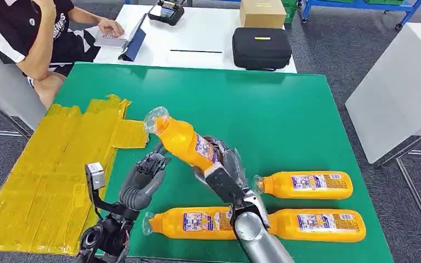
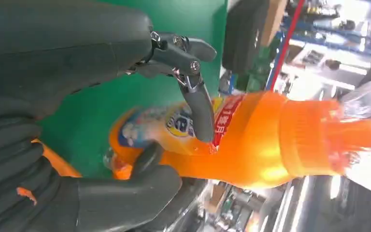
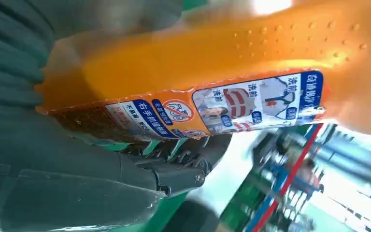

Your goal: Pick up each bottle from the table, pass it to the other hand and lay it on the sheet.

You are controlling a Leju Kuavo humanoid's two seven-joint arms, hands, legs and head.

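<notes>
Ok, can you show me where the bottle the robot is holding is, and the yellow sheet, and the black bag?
held bottle (image 1: 182,141), head view, on its orange body.
yellow sheet (image 1: 44,181), head view, on its flat middle.
black bag (image 1: 261,47), head view, on its top face.

The right hand (image 1: 222,164) hides the held bottle's (image 1: 183,141) base. The right forearm (image 1: 255,235) covers the join between two lying bottles (image 1: 192,222). The person's (image 1: 38,33) upper body is cropped.

Head overhead; wrist cameras close on bottle (image 1: 186,143)
</notes>
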